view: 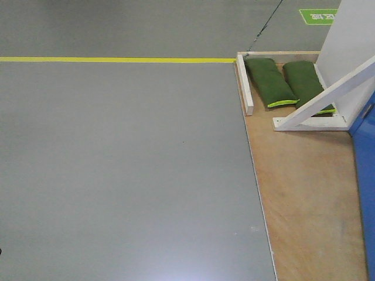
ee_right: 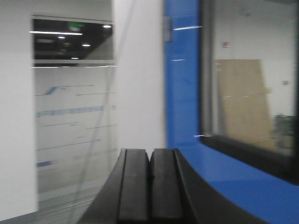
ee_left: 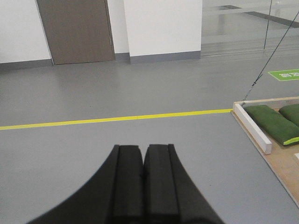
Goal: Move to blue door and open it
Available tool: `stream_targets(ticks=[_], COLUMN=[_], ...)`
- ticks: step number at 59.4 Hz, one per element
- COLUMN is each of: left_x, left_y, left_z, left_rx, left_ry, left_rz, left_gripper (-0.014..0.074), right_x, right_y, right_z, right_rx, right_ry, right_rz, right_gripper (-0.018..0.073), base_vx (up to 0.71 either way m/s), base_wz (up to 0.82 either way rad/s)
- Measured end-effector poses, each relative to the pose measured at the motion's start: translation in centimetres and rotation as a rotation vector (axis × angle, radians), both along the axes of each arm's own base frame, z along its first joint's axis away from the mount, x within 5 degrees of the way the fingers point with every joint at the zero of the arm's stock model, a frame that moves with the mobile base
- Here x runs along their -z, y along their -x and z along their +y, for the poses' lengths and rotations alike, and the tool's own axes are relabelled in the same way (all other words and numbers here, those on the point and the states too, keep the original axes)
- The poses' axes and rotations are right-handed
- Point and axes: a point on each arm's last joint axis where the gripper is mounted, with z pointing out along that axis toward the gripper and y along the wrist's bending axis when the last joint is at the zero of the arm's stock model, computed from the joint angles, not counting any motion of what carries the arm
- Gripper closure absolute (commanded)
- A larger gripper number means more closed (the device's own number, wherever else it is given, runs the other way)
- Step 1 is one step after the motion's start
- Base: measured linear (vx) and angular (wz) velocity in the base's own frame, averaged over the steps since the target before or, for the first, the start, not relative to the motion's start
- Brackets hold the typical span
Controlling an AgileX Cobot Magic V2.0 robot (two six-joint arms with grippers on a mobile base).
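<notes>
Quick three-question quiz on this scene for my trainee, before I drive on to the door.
1. True or false: the left gripper is open.
2. In the front view, the blue door shows at which edge? A left, B right, C top.
3. Fill in: ___ green sandbags lie on the wooden platform.
Key: 1 false; 2 B; 3 two.

The floor (view: 117, 164) is smooth grey, and a yellow line (view: 117, 59) crosses it. On the right lies a plywood board (view: 304, 187) carrying a white wooden frame (view: 328, 99) and two green sandbags (view: 269, 82). Farther away stand a white wall (ee_left: 161, 25) and a brown door (ee_left: 77, 30).
</notes>
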Motion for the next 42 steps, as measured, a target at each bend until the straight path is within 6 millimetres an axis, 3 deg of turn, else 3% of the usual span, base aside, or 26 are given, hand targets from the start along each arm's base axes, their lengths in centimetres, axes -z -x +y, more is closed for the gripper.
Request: stream_targets(ticks=[15,25,42], left_x=[0.0,0.0,0.0], left_y=[0.0,0.0,0.0], left_z=[0.0,0.0,0.0], left_rx=[0.000,0.000,0.000], left_ry=[0.000,0.000,0.000], left_rz=[0.000,0.000,0.000], left_gripper=[0.0526,0.0526,0.0526], right_x=[-0.4,-0.7,1.4], right_y=[5.1,9.6,16.2], right_z=[-5.3,-8.2,-13.8], right_rx=[0.340,0.546,0.848], right_ry=[0.020,-0.012,-0.103], right_rz=[-0.039,-0.170,-0.246], right_gripper=[0.0567,0.0567,0.0567], base_vx=[0.00,0.00,0.00], base_wz=[0.00,0.00,0.00])
